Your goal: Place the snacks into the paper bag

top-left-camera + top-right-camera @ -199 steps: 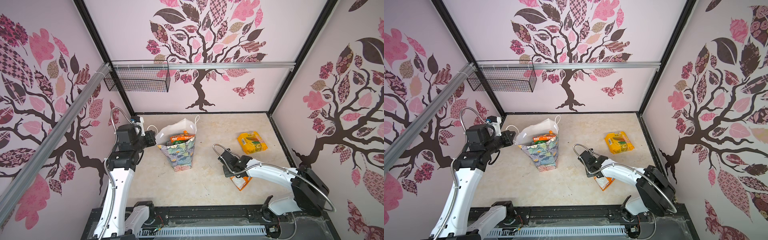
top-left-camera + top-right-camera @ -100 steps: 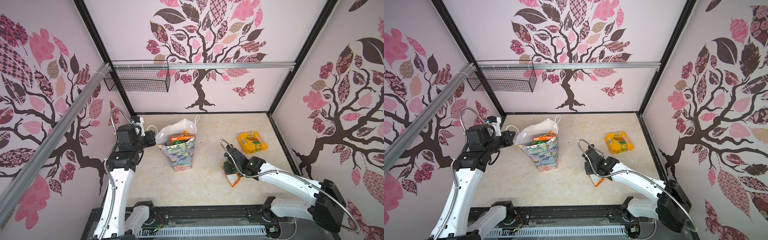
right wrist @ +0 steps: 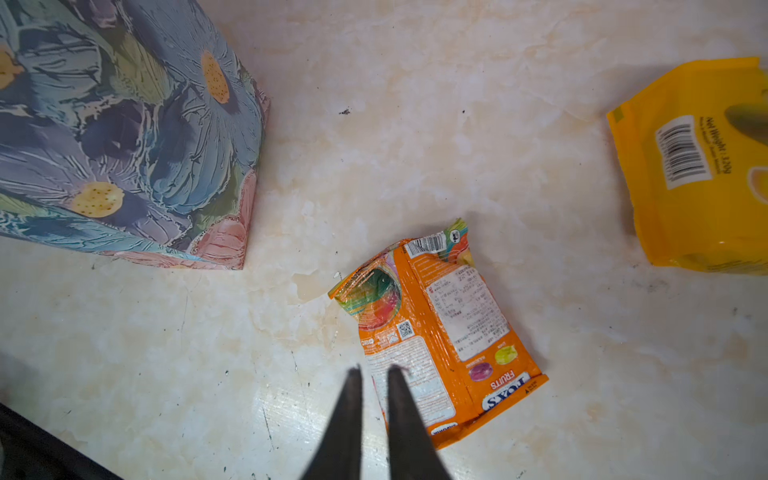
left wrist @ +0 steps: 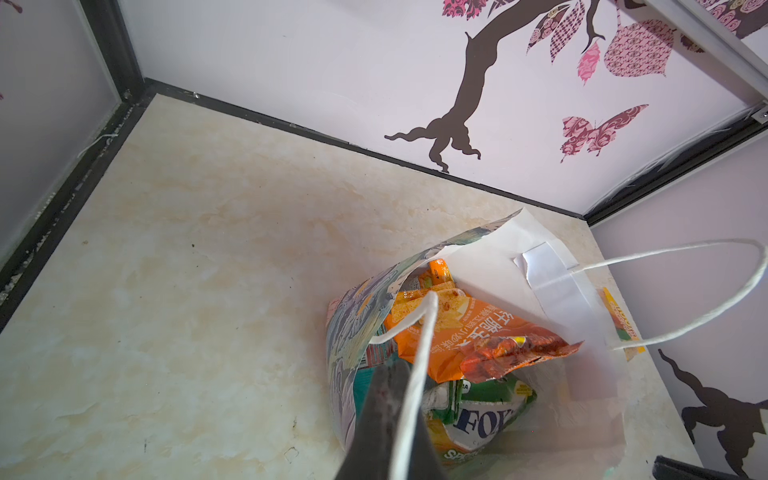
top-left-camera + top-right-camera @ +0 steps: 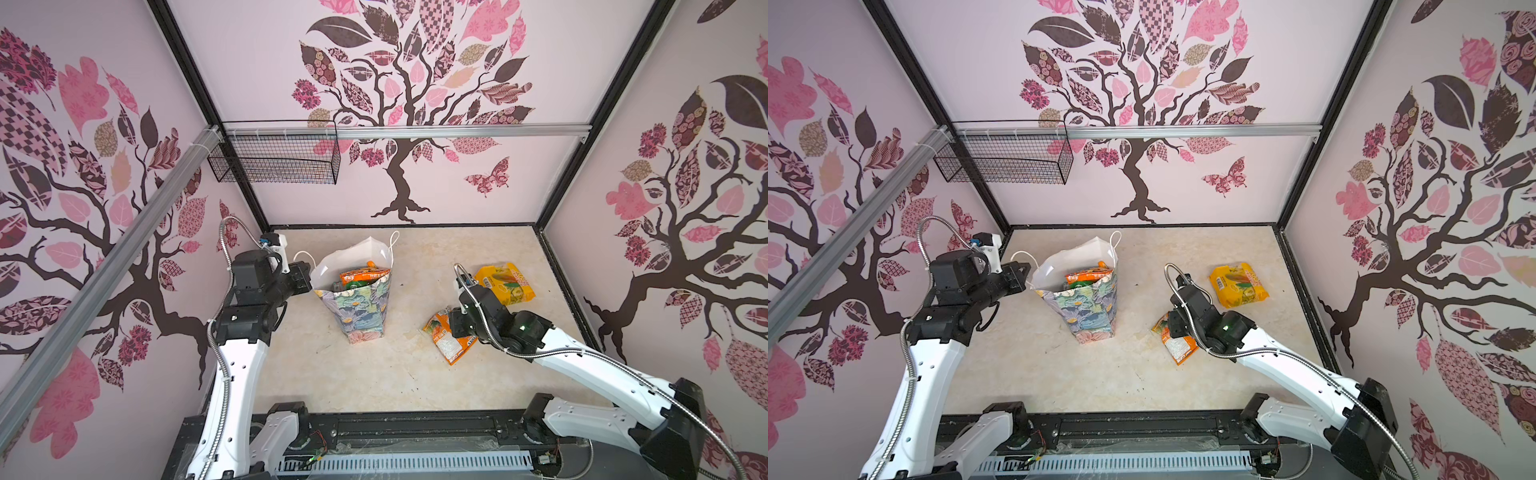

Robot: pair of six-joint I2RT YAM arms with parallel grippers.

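The floral paper bag (image 5: 361,307) (image 5: 1090,309) stands upright left of centre, its white mouth open. My left gripper (image 5: 305,276) (image 4: 401,365) is shut on its white cord handle (image 4: 422,332). Inside show an orange snack packet (image 4: 457,328) and a green one (image 4: 482,415). An orange-and-white packet (image 5: 449,343) (image 3: 440,332) lies flat on the floor right of the bag. My right gripper (image 5: 451,328) (image 3: 374,370) hangs over its near edge, the jaws a narrow gap apart, gripping nothing. A yellow packet (image 5: 505,284) (image 3: 698,174) lies further back right.
A black wire basket (image 5: 274,158) hangs on the back rail (image 5: 457,132), high on the left. Patterned walls close in the floor on three sides. The arms' black base bar (image 5: 415,428) runs along the front edge.
My right arm has reached a little further back, and the orange-and-white packet slid left. Its jaws, shut before, now stand slightly apart. The left arm and the bag have not moved.
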